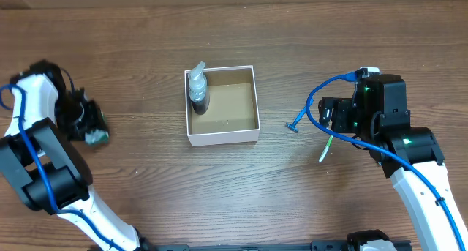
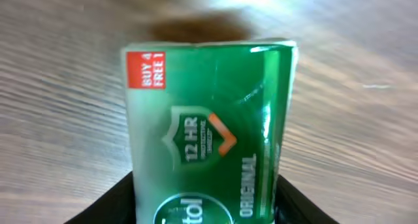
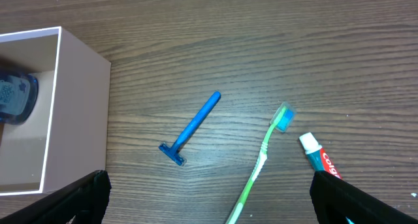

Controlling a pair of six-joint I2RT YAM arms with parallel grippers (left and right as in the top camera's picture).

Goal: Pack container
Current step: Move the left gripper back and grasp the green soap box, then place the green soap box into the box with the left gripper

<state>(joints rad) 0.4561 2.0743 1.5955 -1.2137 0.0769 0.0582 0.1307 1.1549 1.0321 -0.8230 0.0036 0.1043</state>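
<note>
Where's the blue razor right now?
The blue razor lies flat on the table on the robot's right side, between the container and the green toothbrush, touching neither, in overhead and right wrist views.

Wooden table carries container, razor, toothbrush and toothpaste.

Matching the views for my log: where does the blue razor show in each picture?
Overhead: the razor lies just right of the box.
Left wrist: not in it; the soap pack held by the left hand fills the view.
Right wrist: near the middle, left of the toothbrush.
Shared landmark: the box, at the left edge of the right wrist view.
</note>
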